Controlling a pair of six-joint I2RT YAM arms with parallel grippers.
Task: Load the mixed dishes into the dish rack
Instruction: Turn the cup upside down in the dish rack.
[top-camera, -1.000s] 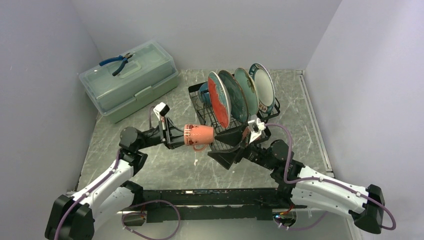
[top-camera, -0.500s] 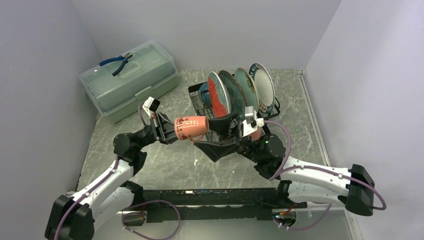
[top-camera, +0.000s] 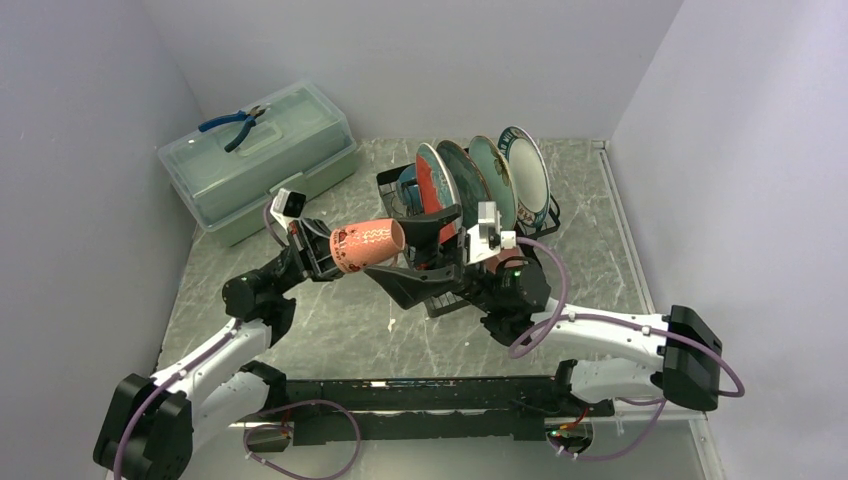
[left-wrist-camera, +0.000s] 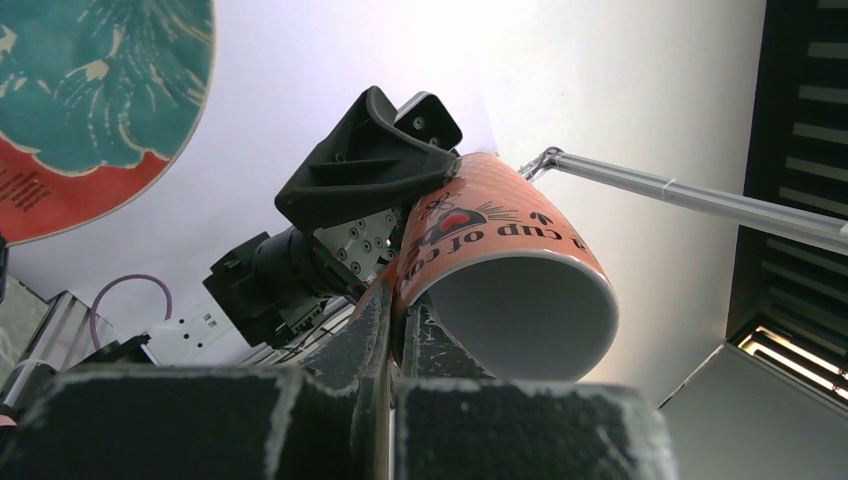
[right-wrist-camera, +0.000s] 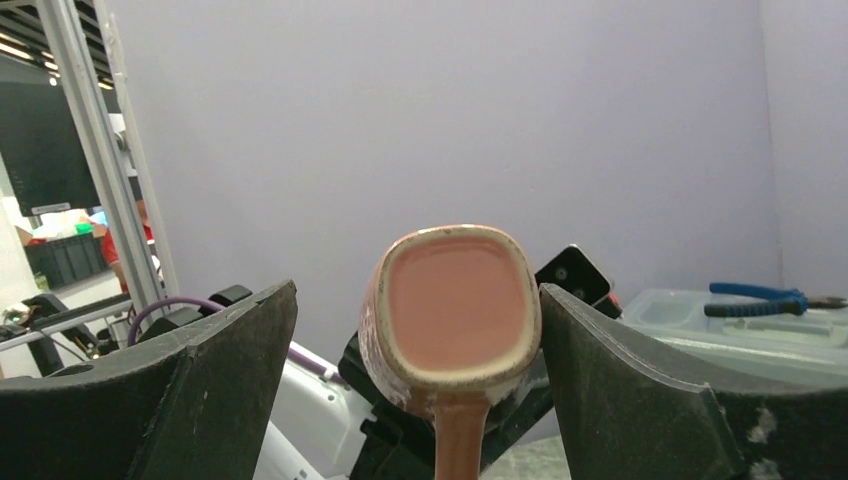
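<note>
Desk (top-camera: 330, 325): grey marbled top, carrying the rack at its far middle.
Dish rack (top-camera: 392, 212): black wire, with four plates (top-camera: 437, 192) standing upright in its dividers.
Right arm (top-camera: 600, 335): reaches left; its jaws are spread wide and straddle the mug's base end, not closed on it.
Left arm (top-camera: 215, 350): its jaws pinch the mug's rim wall, one finger inside and one outside.
Mug (top-camera: 365, 245): pink, in the air on its side, near-left of the rack, mouth leftward, handle hanging down.
Handling: I judge it stiff, glazed, slick and breakable. I'd grip across the body near the base, clear of the handle.
</note>
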